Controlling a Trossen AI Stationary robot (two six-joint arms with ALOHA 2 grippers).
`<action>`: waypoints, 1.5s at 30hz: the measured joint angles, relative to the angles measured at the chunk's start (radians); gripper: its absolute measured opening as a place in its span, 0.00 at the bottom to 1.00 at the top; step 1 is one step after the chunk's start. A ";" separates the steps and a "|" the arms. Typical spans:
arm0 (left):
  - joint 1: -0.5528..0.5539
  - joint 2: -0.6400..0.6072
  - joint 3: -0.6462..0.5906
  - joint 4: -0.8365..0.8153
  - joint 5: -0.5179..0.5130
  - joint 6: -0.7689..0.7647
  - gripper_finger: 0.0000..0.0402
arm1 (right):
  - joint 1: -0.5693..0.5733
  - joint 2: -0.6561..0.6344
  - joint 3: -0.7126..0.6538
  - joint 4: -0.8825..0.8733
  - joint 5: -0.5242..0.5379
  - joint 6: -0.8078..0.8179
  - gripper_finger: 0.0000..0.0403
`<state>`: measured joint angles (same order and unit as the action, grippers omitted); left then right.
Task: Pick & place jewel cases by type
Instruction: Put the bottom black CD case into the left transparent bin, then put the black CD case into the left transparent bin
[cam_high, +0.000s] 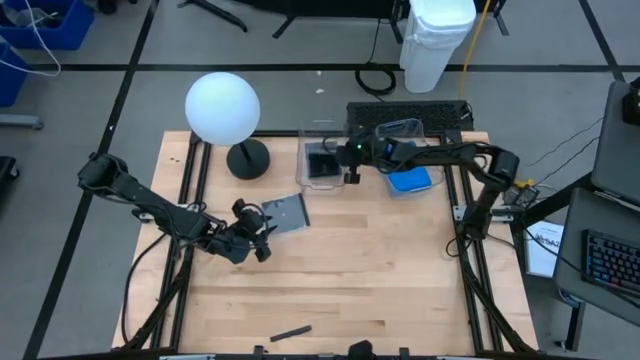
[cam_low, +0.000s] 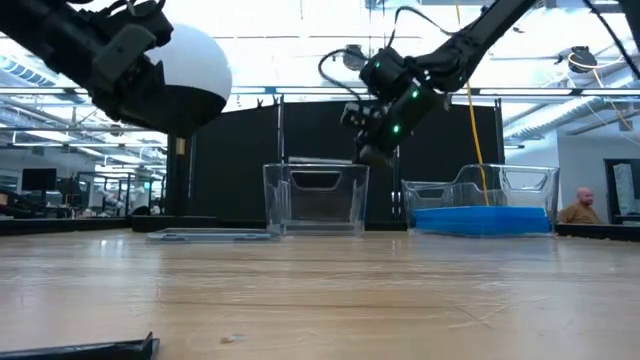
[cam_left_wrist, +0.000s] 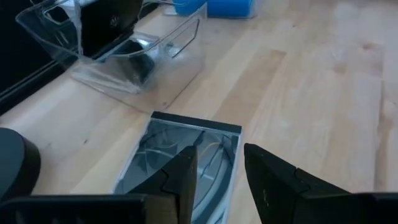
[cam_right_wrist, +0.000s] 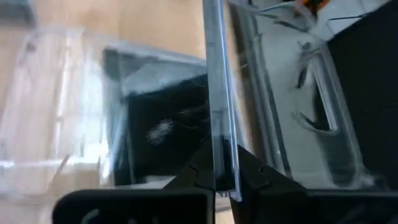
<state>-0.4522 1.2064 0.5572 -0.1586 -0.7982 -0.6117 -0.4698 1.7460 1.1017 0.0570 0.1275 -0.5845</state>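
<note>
A grey jewel case lies flat on the table's left half, also in the left wrist view. My left gripper hovers part open well above its near end, one finger toward each side. My right gripper is shut on a thin, clear-edged jewel case and hangs over the left clear tub. A dark jewel case lies flat on that tub's floor. Blue jewel cases lie in the right clear tub. My right gripper pinches the jewel case between its two fingers at the case's near end. The case stands on edge and runs forward along the fingers and out past them. The fingers slant down from the table's right side. The case hangs clear above the tub.
A lamp with a white globe on a black round base stands at the far left, close to the left tub. A small dark stick lies near the front edge. Bare wood fills the middle and right of the table.
</note>
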 joint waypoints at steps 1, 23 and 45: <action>0.000 0.000 -0.009 0.012 -0.001 0.000 0.35 | 0.000 0.017 0.001 0.003 -0.001 -0.013 0.02; 0.006 0.000 -0.060 0.088 -0.014 -0.018 0.35 | 0.172 -0.058 -0.003 0.118 0.055 0.053 0.40; 0.013 0.000 -0.060 0.106 -0.013 -0.002 0.35 | 0.033 0.268 0.538 -0.504 -0.286 0.101 0.00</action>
<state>-0.4389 1.2060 0.4969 -0.0525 -0.8116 -0.6135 -0.4372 2.0140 1.6397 -0.4470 -0.1582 -0.4832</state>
